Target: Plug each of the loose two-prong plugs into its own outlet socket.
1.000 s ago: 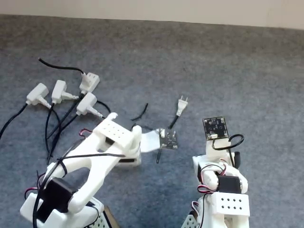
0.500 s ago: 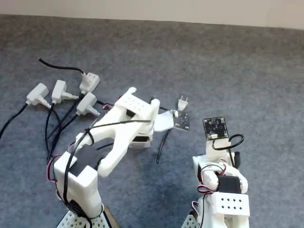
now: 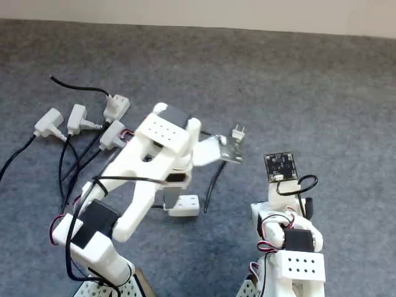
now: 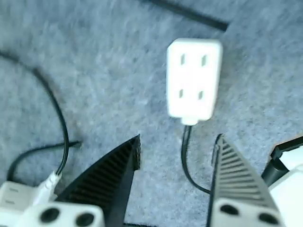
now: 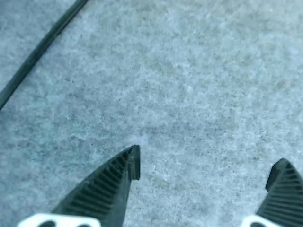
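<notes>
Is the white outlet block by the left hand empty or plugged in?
Empty: the left wrist view shows all four slots of the outlet block bare, no plug in them.

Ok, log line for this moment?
left gripper open, facing outlet socket | right gripper open over carpet | nothing held

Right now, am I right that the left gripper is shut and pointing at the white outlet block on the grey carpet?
Not quite: the left gripper is open, not shut. The left wrist view shows its fingers spread apart, pointing at the white outlet block on the grey carpet.
</notes>
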You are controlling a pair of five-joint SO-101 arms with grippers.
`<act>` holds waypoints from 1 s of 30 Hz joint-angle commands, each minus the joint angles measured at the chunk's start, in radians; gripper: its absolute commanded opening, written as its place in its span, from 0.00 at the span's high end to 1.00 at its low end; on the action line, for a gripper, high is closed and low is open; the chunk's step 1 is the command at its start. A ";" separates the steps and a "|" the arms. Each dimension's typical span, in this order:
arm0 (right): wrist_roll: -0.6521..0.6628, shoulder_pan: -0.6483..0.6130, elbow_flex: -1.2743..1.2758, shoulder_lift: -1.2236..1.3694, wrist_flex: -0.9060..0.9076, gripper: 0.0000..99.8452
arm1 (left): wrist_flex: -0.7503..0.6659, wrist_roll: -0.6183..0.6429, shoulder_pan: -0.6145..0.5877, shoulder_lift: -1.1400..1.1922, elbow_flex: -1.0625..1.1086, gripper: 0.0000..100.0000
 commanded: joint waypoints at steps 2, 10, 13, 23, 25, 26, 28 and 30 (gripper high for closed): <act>-0.003 0.005 -0.002 -0.010 -0.019 0.60 | -0.008 -0.023 -0.093 -0.044 -0.065 0.79; -0.003 0.005 -0.002 -0.010 -0.019 0.60 | -0.172 0.071 -0.058 -0.008 0.051 0.81; -0.003 0.005 -0.002 -0.010 -0.019 0.60 | -0.195 0.075 -0.002 -0.004 0.105 0.81; -0.003 0.005 -0.002 -0.010 -0.019 0.60 | -0.351 0.166 0.119 0.004 0.351 0.81; -0.002 0.005 -0.002 -0.010 -0.018 0.60 | -0.364 0.164 0.111 0.002 0.364 0.81; -0.002 0.005 -0.002 -0.010 -0.018 0.60 | -0.361 0.164 0.105 -0.004 0.358 0.81; -0.002 0.005 -0.002 -0.010 -0.018 0.60 | -0.328 0.163 0.076 -0.007 0.335 0.81; -0.002 0.005 -0.002 -0.010 -0.018 0.60 | -0.284 0.163 0.047 -0.001 0.288 0.81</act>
